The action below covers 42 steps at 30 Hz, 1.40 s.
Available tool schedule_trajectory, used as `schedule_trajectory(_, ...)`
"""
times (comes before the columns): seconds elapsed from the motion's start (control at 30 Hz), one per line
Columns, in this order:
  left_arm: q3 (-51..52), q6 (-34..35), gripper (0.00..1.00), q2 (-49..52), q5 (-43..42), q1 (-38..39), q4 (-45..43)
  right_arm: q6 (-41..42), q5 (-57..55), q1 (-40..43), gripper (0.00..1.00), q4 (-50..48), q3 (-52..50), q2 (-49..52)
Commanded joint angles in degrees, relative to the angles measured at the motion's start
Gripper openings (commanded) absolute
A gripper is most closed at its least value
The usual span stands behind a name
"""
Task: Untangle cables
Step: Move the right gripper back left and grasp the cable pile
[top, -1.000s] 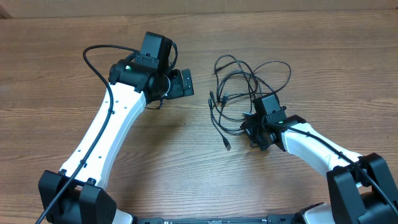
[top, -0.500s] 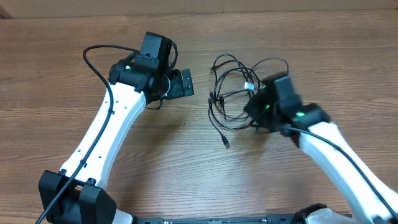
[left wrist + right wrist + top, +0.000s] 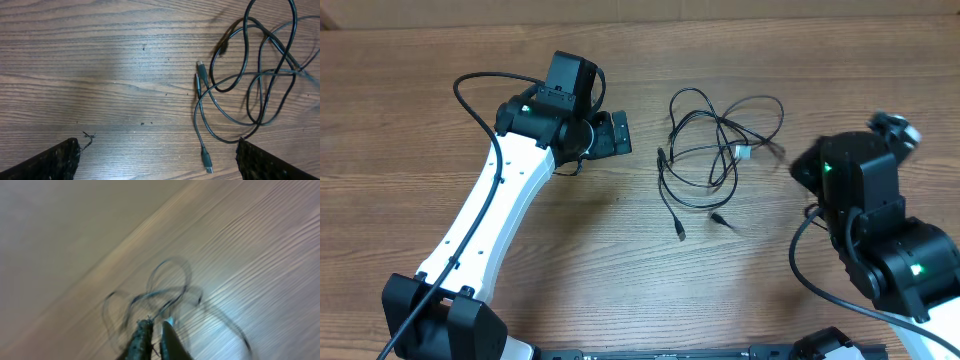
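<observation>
So the bunch of thin black cords with small plugs on the ends [image 3: 705, 150] sits on the brown wood-grain table [image 3: 620, 265], right in the gap between the two arms and a bit toward the far side.

The relation that matters is with the left gripper [image 3: 617, 133]. It's just beside the left edge of the tangle, nose pointed across at it, so the cords lie toward the robot's right of it. Its wrist view shows the fingers spread as wide as they go at the two bottom corners [image 3: 160, 167], with nothing between them. The cords [image 3: 248, 75] sit up and to the right in that frame.

The right gripper [image 3: 155, 335] is a smear. Its fingers are close together with only a sliver between them. A strand of the cords [image 3: 167, 287] seems to run toward the tips, but I can't tell if it's pinched or loose. That arm looks lifted off to the right, so I'd call the left one better placed.

As for the lie of the bunch, its long axis runs roughly far-to-near. The loops are piled at the far end, fanning toward the right arm. Two loose tails trail back toward the robot, each ending in a free plug [image 3: 681, 232]. I'd go for those tails.
</observation>
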<state>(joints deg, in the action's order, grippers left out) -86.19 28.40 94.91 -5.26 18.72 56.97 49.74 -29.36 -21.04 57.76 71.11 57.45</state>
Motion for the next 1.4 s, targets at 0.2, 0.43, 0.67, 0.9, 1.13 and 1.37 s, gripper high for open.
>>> schedule_trajectory(0.2, -0.2, 0.4, 0.99, 0.4, 0.8, -0.3, -0.3, -0.7, -13.9, 0.2, 0.62, 3.7, 1.0, 3.5)
schedule_trajectory(0.43, -0.2, 0.4, 1.00, 0.4, 0.8, -0.3, -0.3, -0.8, -5.8, 0.2, 0.84, 3.0, 1.0, 10.2)
schedule_trajectory(0.67, -0.2, 0.4, 1.00, 0.4, 0.8, -0.3, -0.3, -2.6, 4.3, 0.2, 0.96, -0.5, 1.0, 21.3)
schedule_trajectory(0.9, -0.2, 0.4, 0.99, 0.4, 0.8, -0.3, -0.3, -7.2, 17.5, 0.2, 0.98, -10.2, 1.0, 32.2)
schedule_trajectory(1.13, -0.2, 0.4, 1.00, 0.4, 0.8, -0.3, -0.3, -3.1, 19.3, 0.2, 0.98, -11.0, 1.0, 37.8)
schedule_trajectory(1.37, -0.2, 0.4, 1.00, 0.4, 0.8, -0.3, -0.3, -3.1, 22.9, 0.2, 0.97, -12.0, 1.0, 43.4)
